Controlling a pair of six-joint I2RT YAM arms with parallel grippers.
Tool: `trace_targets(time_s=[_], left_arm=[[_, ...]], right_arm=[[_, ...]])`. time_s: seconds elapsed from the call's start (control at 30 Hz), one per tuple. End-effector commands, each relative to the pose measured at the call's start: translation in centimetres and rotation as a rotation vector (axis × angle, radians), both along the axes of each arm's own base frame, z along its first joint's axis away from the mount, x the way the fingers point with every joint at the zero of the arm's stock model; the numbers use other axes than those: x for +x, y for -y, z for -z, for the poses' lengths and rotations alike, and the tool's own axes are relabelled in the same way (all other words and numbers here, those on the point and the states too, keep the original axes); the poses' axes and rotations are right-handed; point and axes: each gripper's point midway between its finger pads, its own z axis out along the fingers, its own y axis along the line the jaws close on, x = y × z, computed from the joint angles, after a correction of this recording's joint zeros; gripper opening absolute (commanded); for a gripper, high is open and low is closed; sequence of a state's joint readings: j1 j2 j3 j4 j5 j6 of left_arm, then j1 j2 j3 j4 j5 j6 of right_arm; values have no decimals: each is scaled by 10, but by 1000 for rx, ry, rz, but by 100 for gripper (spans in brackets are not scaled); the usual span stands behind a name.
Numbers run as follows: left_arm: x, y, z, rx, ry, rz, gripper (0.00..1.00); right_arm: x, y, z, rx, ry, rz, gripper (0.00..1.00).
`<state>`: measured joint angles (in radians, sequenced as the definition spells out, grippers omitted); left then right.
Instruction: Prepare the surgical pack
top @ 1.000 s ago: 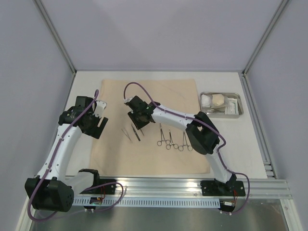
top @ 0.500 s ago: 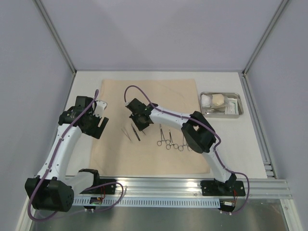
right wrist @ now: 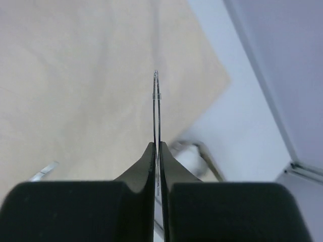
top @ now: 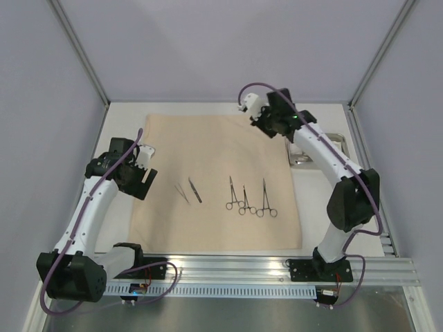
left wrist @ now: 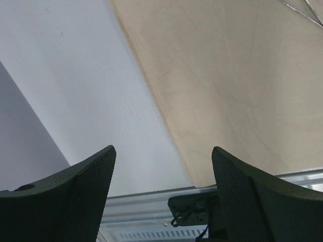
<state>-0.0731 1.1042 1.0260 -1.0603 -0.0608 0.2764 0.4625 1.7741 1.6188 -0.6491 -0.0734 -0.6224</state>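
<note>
The tan cloth sheet (top: 221, 173) lies flat in the middle of the table. On it rest two tweezers (top: 182, 192) and, to their right, three scissor-handled clamps (top: 243, 199). My right gripper (top: 257, 114) hangs over the cloth's far right corner, shut on a thin steel instrument (right wrist: 157, 101) seen edge-on, which looks like tweezers. Below it shows the blurred steel tray (right wrist: 199, 151). In the top view the right arm hides most of the tray (top: 299, 161). My left gripper (left wrist: 161, 196) stands open and empty over the cloth's left edge (left wrist: 151, 85).
The aluminium rail (top: 277, 266) runs along the near edge, with both arm bases on it. Grey walls and frame posts (top: 86, 62) close in the table at the back and sides. White table surface (left wrist: 75, 75) shows to the left of the cloth.
My right arm has swung from the tweezers at the cloth's middle up to the far right corner and its jaws have shut. The left arm has not moved.
</note>
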Motion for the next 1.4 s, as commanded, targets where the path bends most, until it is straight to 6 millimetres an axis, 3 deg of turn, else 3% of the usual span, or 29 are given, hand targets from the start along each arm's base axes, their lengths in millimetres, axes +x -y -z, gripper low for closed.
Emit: trace_targets(time_s=[0.0, 0.07, 0.1, 0.27, 0.43, 0.57, 0.67, 0.9, 1.1, 1.37], left_arm=[[7, 1, -11, -7, 24, 10, 85], [8, 0, -10, -4, 15, 8, 85], [9, 0, -9, -2, 9, 8, 85], [15, 0, -7, 4, -8, 9, 85], [15, -1, -2, 11, -34, 5, 85], [15, -3, 0, 18, -48, 0, 85], [17, -2, 1, 18, -52, 3, 85], [17, -3, 2, 23, -57, 1, 84], [17, -5, 4, 34, -62, 0, 85], [18, -6, 5, 38, -68, 0, 85]], right_arm=[[4, 80, 20, -260, 0, -218, 0], [5, 104, 22, -284, -15, -238, 0], [10, 126, 26, -310, -23, -237, 0], [7, 175, 53, -395, -99, -240, 1], [2, 184, 81, -363, -158, -247, 1], [-11, 207, 107, -441, -230, -227, 0], [-21, 210, 119, -460, -221, -251, 0], [-4, 220, 127, -487, -193, -222, 0], [-7, 226, 145, -523, -229, -239, 0], [10, 222, 141, -508, -179, -217, 3]])
